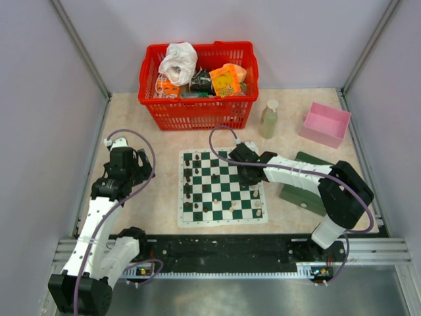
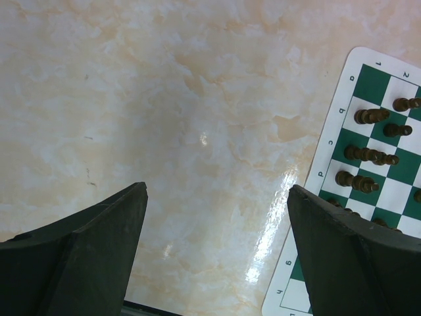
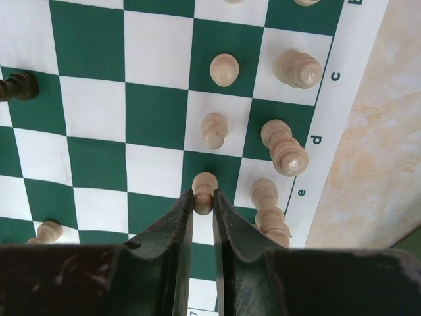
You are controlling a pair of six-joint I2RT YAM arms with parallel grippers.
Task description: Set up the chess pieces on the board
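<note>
The right gripper [image 3: 204, 201] is pinched on a cream pawn [image 3: 204, 186] standing on the board [image 3: 154, 112] among other cream pieces [image 3: 288, 155], while the left gripper [image 2: 217, 191] hangs spread wide above the table [image 2: 164, 99], just beside the board's edge lined with dark pieces [image 2: 370, 155].

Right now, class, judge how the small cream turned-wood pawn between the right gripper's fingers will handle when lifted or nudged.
Probably light and stiff: the small cream pawn looks like solid turned wood. Its rounded, smooth body may swivel in the right gripper. Tall on a small base, it likely tips if nudged.
</note>
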